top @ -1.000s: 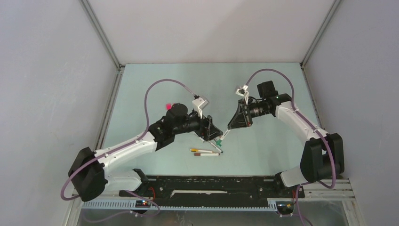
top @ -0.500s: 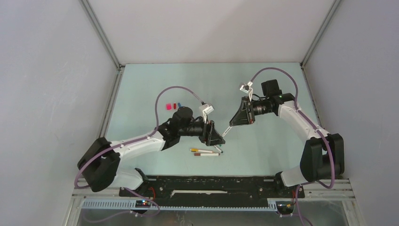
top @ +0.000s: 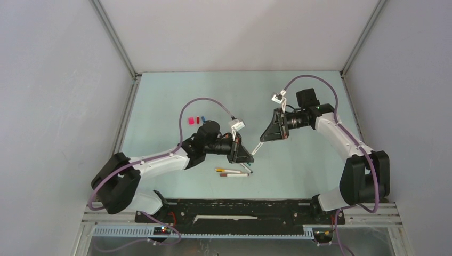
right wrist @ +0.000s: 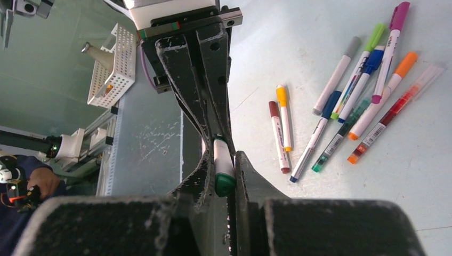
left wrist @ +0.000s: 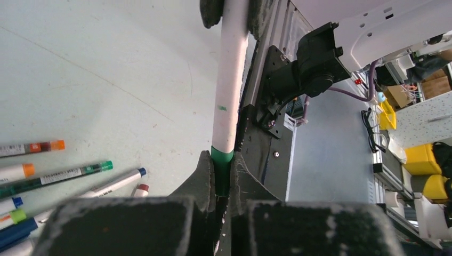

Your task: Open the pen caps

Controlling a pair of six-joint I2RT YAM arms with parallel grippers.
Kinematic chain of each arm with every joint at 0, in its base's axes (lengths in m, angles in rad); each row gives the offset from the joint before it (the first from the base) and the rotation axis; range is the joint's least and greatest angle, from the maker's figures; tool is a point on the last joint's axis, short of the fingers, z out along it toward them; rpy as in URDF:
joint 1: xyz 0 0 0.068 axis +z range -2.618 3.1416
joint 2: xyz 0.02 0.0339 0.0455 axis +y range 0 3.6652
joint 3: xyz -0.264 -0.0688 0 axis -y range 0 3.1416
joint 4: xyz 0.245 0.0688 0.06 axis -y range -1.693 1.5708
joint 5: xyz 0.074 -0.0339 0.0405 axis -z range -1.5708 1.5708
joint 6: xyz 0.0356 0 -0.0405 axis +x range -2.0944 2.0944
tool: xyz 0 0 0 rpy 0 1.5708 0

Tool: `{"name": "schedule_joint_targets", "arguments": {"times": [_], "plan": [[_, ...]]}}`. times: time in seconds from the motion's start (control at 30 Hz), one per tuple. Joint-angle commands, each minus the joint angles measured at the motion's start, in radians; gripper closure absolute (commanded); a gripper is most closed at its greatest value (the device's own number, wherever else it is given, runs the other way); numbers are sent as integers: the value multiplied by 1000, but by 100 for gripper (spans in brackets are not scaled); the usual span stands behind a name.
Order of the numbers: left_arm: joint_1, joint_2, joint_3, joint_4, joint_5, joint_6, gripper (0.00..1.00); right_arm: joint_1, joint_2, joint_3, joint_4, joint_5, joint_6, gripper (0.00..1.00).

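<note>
Two pincers on one pen, so calling this the pull-apart step. Starting at the left pincer (left wrist: pixel 220 165): pinched tight on the green end (left wrist: pixel 222 153) of a white pen (left wrist: pixel 230 80), held up off the worktop (left wrist: pixel 96 69). Following the barrel outward, landing at the right pincer (right wrist: pixel 223 162), squeezed narrow on the far end, also tipped green. Can't pick the cap end for sure with green at both. Leaning toward the one in the left pincer, going by the clean seam against the white barrel. No gap visible at either end, so reckoning the cap not yet off.

Further out, down on the worktop: a bunch of other pens (right wrist: pixel 362 80) fanned close together, some plainly wearing coloured caps, plus a red-and-yellow pair (right wrist: pixel 280 128) side by side just next to them. Beyond the left arm, spotting a few loose caps (top: pixel 196 120) in pink, red and blue, well apart from the pens.

Next move, just guessing: keep both grips firm and pull straight apart along the barrel, no sideways bending. Needs enough squeeze to beat the cap's friction without letting the slim barrel slide through the pads. After that, probably drop the cap, park the pen and go for another.
</note>
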State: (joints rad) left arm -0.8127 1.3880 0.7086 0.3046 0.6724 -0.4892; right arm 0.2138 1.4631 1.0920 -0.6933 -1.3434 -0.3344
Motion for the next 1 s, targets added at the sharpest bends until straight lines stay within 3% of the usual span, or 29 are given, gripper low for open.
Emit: {"name": "schedule_joint_targets", "arguments": {"times": [0.0,0.27,0.43,0.53,0.83,0.97], "plan": [[0,-13,25,-156,34,93,100,-50,15,187,-97,24,-73,100],[0,-51,3,-323,26,170,100,-152,173,618,-554,3,-333,100],[-1,-83,-16,-323,-1,161,100,-176,197,736,-555,34,-290,100],[3,-110,-18,-338,-67,162,100,-174,203,704,-512,89,-256,100],[111,-335,-93,-316,-406,130,100,-205,197,309,-138,265,-10,100],[146,-369,-94,-315,-510,132,100,-246,263,264,-102,328,41,100]]}}
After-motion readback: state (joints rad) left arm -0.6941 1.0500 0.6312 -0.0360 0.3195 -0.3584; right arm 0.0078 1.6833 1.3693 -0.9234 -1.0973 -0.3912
